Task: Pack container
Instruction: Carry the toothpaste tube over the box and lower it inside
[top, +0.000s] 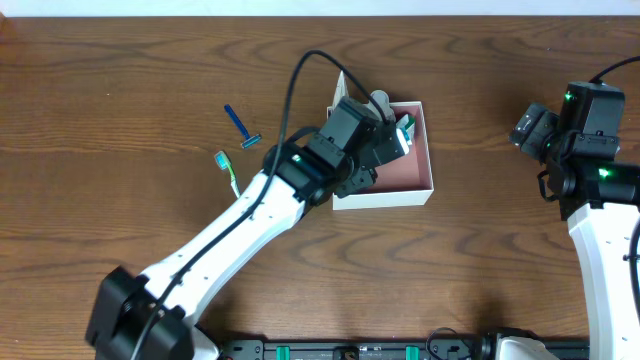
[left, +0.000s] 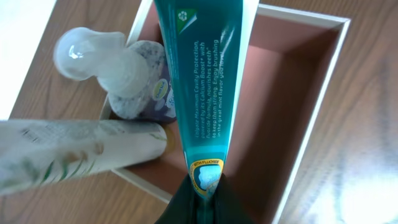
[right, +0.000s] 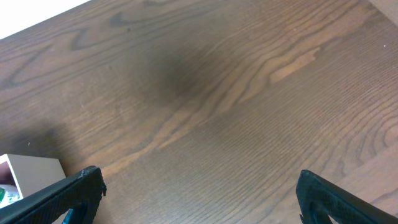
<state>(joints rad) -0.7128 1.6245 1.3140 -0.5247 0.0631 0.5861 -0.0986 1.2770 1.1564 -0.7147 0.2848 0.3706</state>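
Observation:
The container (top: 420, 178) is a square white-walled box with a dusty pink inside, at the table's middle; it also shows in the left wrist view (left: 311, 106). My left gripper (left: 205, 196) is shut on the crimped end of a teal toothpaste tube (left: 202, 81) and holds it over the box; from overhead the gripper (top: 385, 140) hangs over the box's left half. A frosted pump bottle with a purple label (left: 134, 81) and a white tube with green print (left: 68, 155) are at the box's back side. My right gripper (right: 199, 199) is open and empty over bare wood at the right (top: 535, 135).
A blue razor (top: 241, 127) and a green toothbrush (top: 227, 168) lie on the wood left of the box. The left arm crosses the table from the front left. The box's corner shows in the right wrist view (right: 34, 171).

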